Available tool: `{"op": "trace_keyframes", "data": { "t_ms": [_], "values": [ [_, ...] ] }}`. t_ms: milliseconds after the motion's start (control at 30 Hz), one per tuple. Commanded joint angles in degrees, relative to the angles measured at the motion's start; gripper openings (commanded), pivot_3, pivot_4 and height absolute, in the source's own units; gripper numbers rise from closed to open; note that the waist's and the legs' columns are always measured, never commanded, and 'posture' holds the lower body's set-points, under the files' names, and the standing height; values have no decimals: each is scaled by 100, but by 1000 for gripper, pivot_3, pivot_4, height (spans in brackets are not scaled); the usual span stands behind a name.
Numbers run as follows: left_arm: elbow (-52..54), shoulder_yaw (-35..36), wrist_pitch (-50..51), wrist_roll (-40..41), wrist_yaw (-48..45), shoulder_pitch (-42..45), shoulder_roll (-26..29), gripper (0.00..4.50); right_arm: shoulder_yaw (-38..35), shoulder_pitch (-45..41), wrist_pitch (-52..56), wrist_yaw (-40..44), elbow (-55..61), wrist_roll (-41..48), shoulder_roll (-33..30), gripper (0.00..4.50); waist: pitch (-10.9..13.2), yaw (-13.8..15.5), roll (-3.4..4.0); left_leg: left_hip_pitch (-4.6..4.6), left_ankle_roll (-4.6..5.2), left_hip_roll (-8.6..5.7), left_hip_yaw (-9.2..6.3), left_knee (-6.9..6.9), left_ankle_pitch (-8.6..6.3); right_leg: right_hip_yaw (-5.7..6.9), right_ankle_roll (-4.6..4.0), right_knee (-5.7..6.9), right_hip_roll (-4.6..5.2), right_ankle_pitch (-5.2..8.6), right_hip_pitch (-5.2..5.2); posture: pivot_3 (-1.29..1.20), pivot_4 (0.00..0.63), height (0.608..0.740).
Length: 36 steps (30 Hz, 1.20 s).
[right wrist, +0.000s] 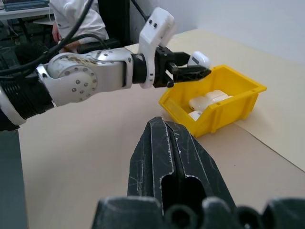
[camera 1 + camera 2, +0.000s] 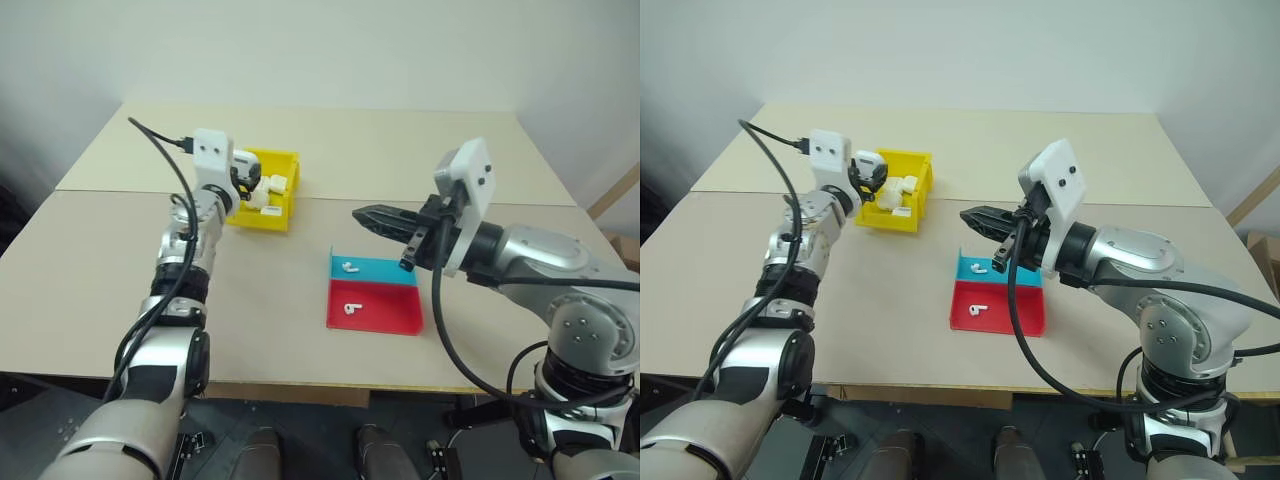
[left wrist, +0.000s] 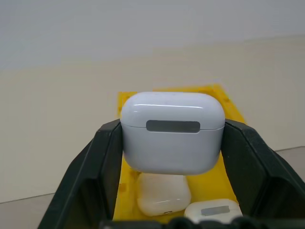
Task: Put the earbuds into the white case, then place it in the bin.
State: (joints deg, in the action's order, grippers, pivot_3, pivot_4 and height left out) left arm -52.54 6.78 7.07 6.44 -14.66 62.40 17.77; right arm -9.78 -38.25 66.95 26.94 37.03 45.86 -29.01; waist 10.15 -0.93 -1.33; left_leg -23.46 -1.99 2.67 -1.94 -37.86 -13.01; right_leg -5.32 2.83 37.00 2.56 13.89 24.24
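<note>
My left gripper (image 2: 245, 180) is shut on the white case (image 3: 172, 133), whose lid is closed. It holds the case just above the near end of the yellow bin (image 2: 283, 160), as the right wrist view also shows (image 1: 200, 59). Two earbuds lie in the red-and-teal tray (image 2: 390, 315), one on the teal half (image 2: 348, 267) and one on the red half (image 2: 350, 308). My right gripper (image 2: 362, 214) hovers level above the tray's far edge, shut, with nothing in it, and points towards the bin.
Several other white cases (image 3: 164, 193) lie inside the bin. The tan table (image 2: 420, 150) stretches back behind the bin and tray. A person's white sleeve (image 1: 76, 19) is visible beyond the table's left side.
</note>
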Motion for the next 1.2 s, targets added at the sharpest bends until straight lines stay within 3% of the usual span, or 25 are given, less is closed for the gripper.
{"op": "trace_keyframes", "data": {
  "t_ms": [33,100,267,467,733,867,1100,1200],
  "values": [
    [-742,-57,-626,-210,-41,491,-7,2787,-78,-34,-119,-114,235,141,-94,9,0,-14,0,0,0,0,0,0,0,0,0,0,0,0,0,0,150,740],
    [-1102,-103,-741,-305,-50,639,-7,2787,-85,-5,-146,-150,255,183,-112,9,0,-27,0,1,0,0,0,1,0,-1,0,2,0,0,1,0,150,740],
    [-1396,-106,-868,-357,-362,749,92,4444,-122,65,-213,-208,297,276,-136,0,0,-34,0,3,0,0,0,1,0,-1,0,6,-1,0,-1,0,150,740],
    [-410,-54,-861,-195,-1106,305,419,4491,-183,204,-319,-282,357,448,-129,0,0,-43,0,2,0,0,0,1,0,-1,1,7,0,1,0,0,150,740],
    [4651,236,968,1371,-3126,-2325,1658,4491,-22,927,-1167,116,303,-61,-385,0,0,-171,1,9,-1,9,2,6,0,-5,0,13,-2,1,-1,0,150,740],
    [6428,756,1640,2437,-3962,-3737,2401,4491,-123,1356,-1554,361,144,-159,-553,0,-1,-169,1,15,-2,11,7,5,1,-7,0,12,-1,1,-3,0,150,740],
    [7945,1771,2341,3961,-5081,-5384,3292,4491,-213,2240,-2558,1564,-285,-672,-1394,0,-4,-128,-7,29,-2,15,14,4,0,-7,10,5,-2,11,-16,0,150,740],
    [8190,2041,2624,4248,-5032,-5697,3529,4491,-350,2436,-2710,1886,-397,-523,-1560,0,-5,-144,-7,28,-1,15,19,5,0,-9,6,4,-2,13,-12,0,150,740]
  ]
}}
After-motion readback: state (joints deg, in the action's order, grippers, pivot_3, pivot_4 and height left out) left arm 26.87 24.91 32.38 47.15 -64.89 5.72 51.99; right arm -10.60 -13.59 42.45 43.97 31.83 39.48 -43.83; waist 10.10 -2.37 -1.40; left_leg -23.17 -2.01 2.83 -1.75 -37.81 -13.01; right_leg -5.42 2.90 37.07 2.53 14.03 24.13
